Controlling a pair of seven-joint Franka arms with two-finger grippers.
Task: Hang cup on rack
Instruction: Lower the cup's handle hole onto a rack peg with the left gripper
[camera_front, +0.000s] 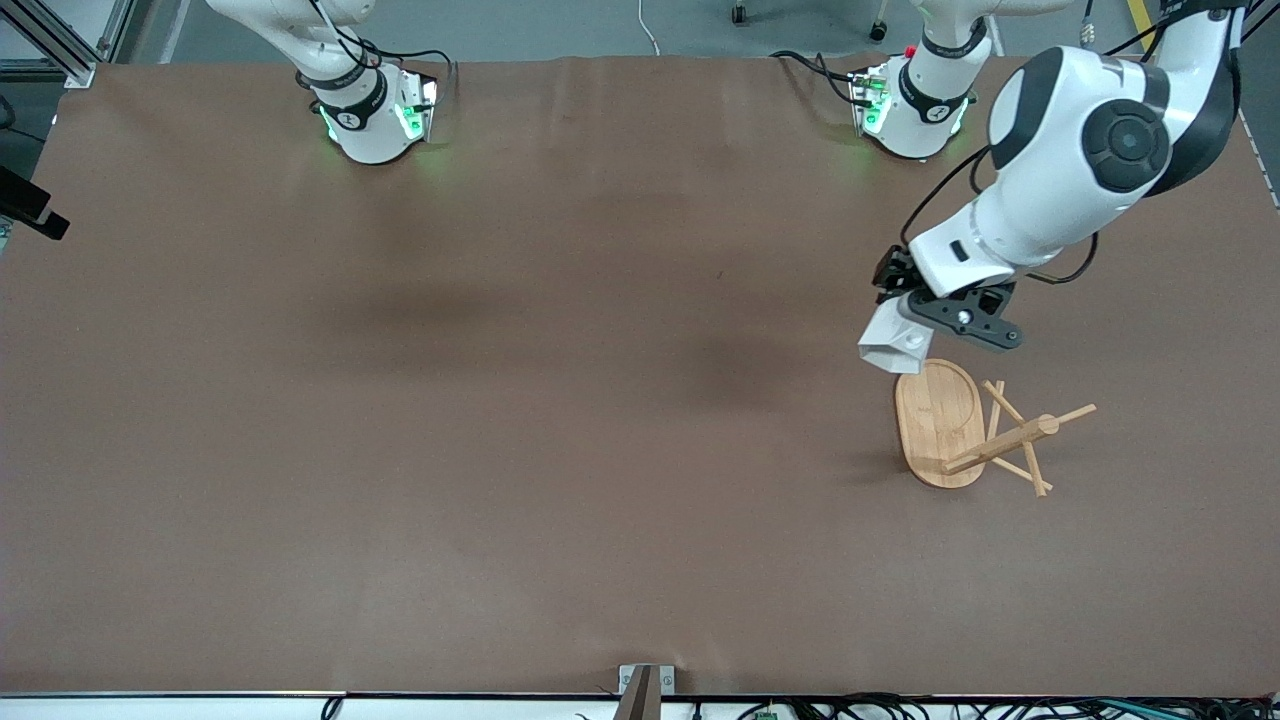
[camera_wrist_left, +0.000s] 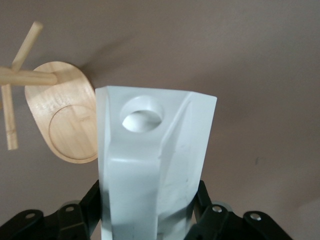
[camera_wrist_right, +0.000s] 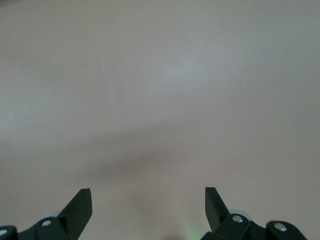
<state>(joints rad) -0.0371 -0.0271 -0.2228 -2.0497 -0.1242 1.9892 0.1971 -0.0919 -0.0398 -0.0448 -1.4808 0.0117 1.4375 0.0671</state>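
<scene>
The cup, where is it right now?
The cup is up in the air, clamped in the left gripper just over the edge of the rack base, toward the left arm's end of the table.

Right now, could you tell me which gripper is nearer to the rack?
The left. The left gripper, shut on the cup, hangs over the rack base's edge. The right gripper, open, waits over bare table, apart from it.

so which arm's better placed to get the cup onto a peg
Left. The left gripper already holds the white cup over the bamboo mug tree. The right gripper is open over bare table.
</scene>
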